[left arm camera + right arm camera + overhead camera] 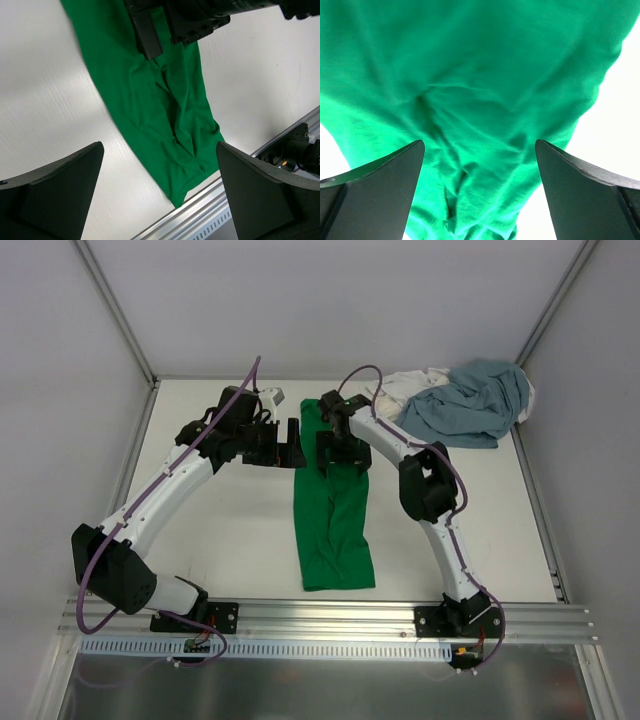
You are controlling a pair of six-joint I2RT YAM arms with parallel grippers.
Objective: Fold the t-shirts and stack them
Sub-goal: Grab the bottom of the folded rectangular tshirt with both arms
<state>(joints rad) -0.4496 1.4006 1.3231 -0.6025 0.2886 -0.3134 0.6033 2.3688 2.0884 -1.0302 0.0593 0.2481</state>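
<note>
Green t-shirt (pixel 332 530) lies in a long narrow strip. Over its far end hangs the right gripper (pixel 343 458), with the left gripper (pixel 293 445) just beside that end, and both have their fingers spread and grasp nothing. The grey-blue t-shirt (pixel 470 408) and white t-shirt (pixel 405 390) lie crumpled together, well apart to its far right.

Top external camera sat high, above and behind the arm bases. It faced down and forward and took in the whole table (pixel 230 530) to its far edge and both far corners. Farthest view.

Left wrist camera hung over the table's middle and looked out past the left gripper (pixel 160 150), its fingers (pixel 60 195) in the bottom corners. It faced obliquely toward the near edge, where the rail (pixel 200 220) showed. Moderately near.

Right wrist camera pointed down onto the green t-shirt (pixel 480 75) at very close range; cloth nearly filled it.

All three views shared that shirt. Left wrist and top views both caught the right gripper (pixel 170 45).
</note>
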